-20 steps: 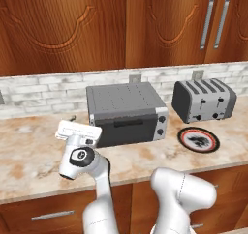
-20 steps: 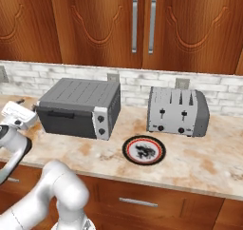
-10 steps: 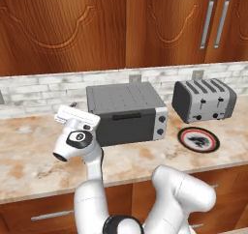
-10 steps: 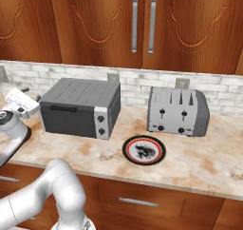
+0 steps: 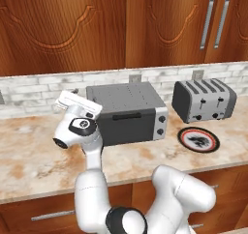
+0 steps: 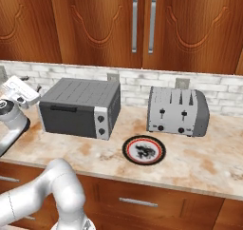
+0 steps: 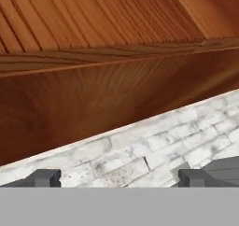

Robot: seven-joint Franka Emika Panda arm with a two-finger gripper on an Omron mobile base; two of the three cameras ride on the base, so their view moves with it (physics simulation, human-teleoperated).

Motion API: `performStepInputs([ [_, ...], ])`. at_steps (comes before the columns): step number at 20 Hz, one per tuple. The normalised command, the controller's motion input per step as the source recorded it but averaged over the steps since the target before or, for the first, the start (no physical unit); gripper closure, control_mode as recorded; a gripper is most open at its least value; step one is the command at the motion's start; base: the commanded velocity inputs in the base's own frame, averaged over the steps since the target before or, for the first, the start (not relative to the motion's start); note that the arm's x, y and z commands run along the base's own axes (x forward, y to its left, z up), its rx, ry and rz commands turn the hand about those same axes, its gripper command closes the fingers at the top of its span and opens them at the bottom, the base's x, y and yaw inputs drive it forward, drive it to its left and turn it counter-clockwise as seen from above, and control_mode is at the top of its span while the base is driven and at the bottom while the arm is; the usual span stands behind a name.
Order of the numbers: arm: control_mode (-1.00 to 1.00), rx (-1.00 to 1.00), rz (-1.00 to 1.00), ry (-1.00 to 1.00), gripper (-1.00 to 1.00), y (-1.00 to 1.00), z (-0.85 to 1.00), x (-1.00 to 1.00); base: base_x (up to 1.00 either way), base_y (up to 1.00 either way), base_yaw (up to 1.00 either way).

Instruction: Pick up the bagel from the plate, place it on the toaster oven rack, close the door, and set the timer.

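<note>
The gripper [image 7: 116,177] is raised above the left part of the tabletop [image 5: 34,160], and its jaws stand wide apart with nothing between them; the hand view looks up at the brick backsplash [image 7: 154,145] and the wooden cabinets [image 7: 93,43]. Nearer to the front edge, on the right, the plate [image 5: 198,139] lies flat on the tabletop, and I cannot make out the bagel on it, perhaps because the dark pattern hides it. Behind, the toaster oven [image 5: 127,112] stands with the door [image 5: 127,126] closed, just beside the hand. Farther right, against the wall, stands a silver toaster [image 5: 203,100].
</note>
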Motion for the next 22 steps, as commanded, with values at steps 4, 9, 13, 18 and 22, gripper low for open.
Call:
performStepInputs([
  [4,-1.00,0.01,0.04,0.03,-1.00,-0.13,0.62,-0.70,0.00,0.00,0.00],
  [9,-1.00,-0.07,0.08,0.35,-1.00,-0.59,0.38,-0.48,0.00,0.00,0.00],
  [13,-1.00,-0.13,0.10,0.53,-1.00,-0.66,0.29,-0.24,0.00,0.00,0.00],
  [18,-1.00,-0.14,0.08,0.54,-1.00,-0.60,0.04,-0.42,0.00,0.00,0.00],
  [22,-1.00,-0.11,0.04,0.36,-1.00,-0.54,0.00,-0.78,0.00,0.00,0.00],
])
